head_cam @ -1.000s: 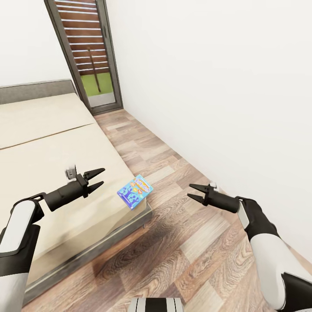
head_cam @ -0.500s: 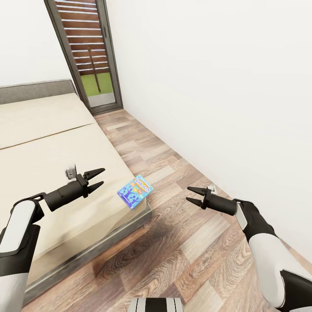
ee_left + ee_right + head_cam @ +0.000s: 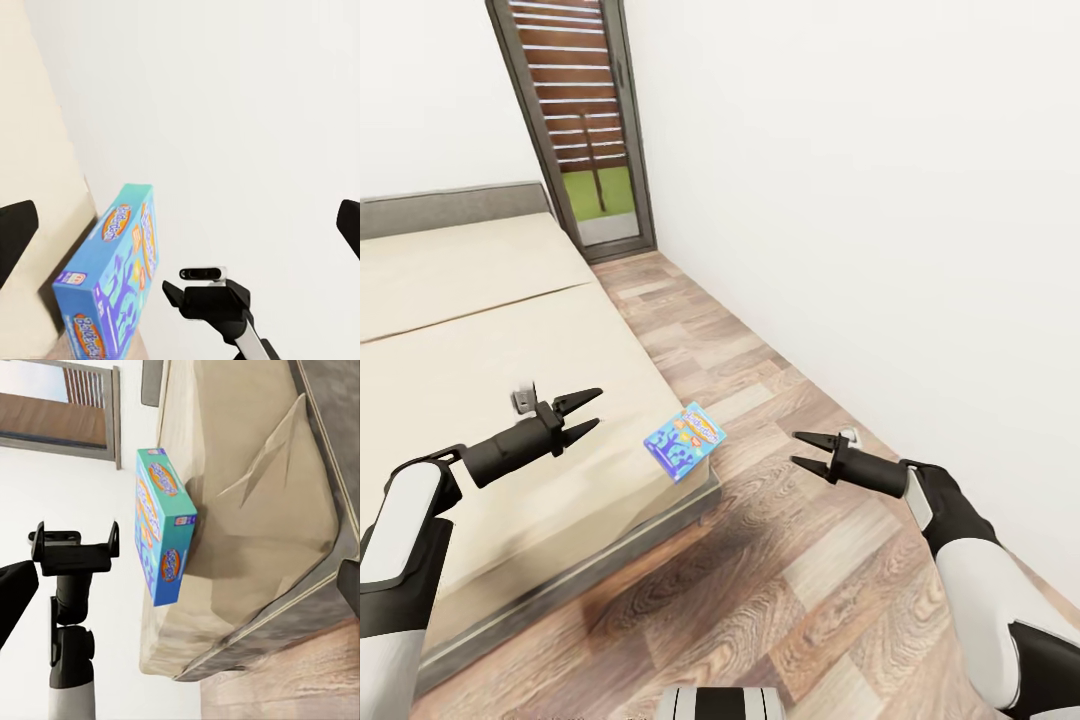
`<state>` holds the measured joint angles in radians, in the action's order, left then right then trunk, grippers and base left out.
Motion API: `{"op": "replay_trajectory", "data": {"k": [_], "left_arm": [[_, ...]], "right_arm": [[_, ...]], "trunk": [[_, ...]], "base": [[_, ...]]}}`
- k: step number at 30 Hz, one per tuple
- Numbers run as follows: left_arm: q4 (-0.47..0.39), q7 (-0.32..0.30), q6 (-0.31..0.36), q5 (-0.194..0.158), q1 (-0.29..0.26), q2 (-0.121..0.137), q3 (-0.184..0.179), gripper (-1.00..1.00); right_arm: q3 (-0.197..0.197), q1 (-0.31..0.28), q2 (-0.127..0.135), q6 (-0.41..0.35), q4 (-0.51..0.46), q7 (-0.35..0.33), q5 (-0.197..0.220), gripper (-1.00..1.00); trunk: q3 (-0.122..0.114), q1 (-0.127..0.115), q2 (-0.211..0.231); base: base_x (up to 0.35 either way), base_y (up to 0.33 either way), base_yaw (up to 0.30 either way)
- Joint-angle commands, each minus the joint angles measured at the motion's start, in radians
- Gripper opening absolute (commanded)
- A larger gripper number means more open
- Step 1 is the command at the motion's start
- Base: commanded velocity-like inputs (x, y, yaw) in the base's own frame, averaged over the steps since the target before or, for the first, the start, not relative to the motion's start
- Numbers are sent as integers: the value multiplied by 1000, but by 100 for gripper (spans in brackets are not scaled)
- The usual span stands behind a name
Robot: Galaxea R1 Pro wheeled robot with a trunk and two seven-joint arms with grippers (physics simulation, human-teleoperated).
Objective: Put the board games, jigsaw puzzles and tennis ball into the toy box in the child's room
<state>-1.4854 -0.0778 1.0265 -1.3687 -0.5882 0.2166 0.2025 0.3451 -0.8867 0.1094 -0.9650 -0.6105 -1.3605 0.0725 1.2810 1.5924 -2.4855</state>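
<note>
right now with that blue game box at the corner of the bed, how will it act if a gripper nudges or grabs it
The blue game box looks like thin card, so probably light and fairly stiff, though a hard squeeze might dent it. It sits at the bed's corner beside the floor, so a nudge could tip it off. The soft mattress may let it shift.

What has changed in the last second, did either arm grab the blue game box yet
Nothing grabbed. The camera swung slightly, shifting the bed and blue game box rightward in view. The right end effector eased a little toward the box. The left end effector stayed open, the box still on the bed corner.
</note>
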Motion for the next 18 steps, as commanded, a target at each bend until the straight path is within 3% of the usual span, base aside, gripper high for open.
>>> {"op": "replay_trajectory", "data": {"k": [1, 18], "left_arm": [[0, -8, 4, 8, -1, 0, 1, 100], [0, -8, 4, 8, -1, 0, -1, 100]], "right_arm": [[1, 0, 1, -8, 0, -1, 2, 100], [2, -8, 6, -8, -3, 0, 3, 100]], "trunk": [[1, 0, 0], [1, 0, 0]], "base": [[0, 0, 208], [0, 0, 249]]}}
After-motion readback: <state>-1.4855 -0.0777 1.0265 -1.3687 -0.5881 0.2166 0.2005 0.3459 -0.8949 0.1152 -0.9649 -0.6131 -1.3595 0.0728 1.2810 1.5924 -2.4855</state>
